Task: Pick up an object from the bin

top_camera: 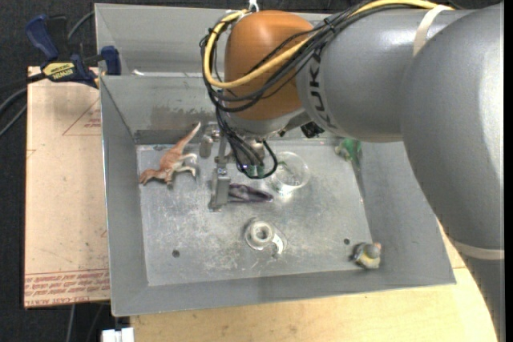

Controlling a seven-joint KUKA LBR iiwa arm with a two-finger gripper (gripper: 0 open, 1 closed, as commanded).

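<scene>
My gripper (pixel 216 200) hangs under the orange wrist cover, down near the bin floor at the middle left. A small dark purple object (pixel 250 193) lies flat just to its right, touching or nearly touching it. An orange toy dinosaur (pixel 170 162) lies to the left of the gripper, by the bin's back-left corner. A clear plastic round piece (pixel 290 173) sits right of the purple object.
A white and silver ring-shaped part (pixel 261 235) lies in front of the gripper. A small yellowish-grey object (pixel 367 254) rests in the front right corner. A green bit (pixel 347 148) shows at the right wall under the arm.
</scene>
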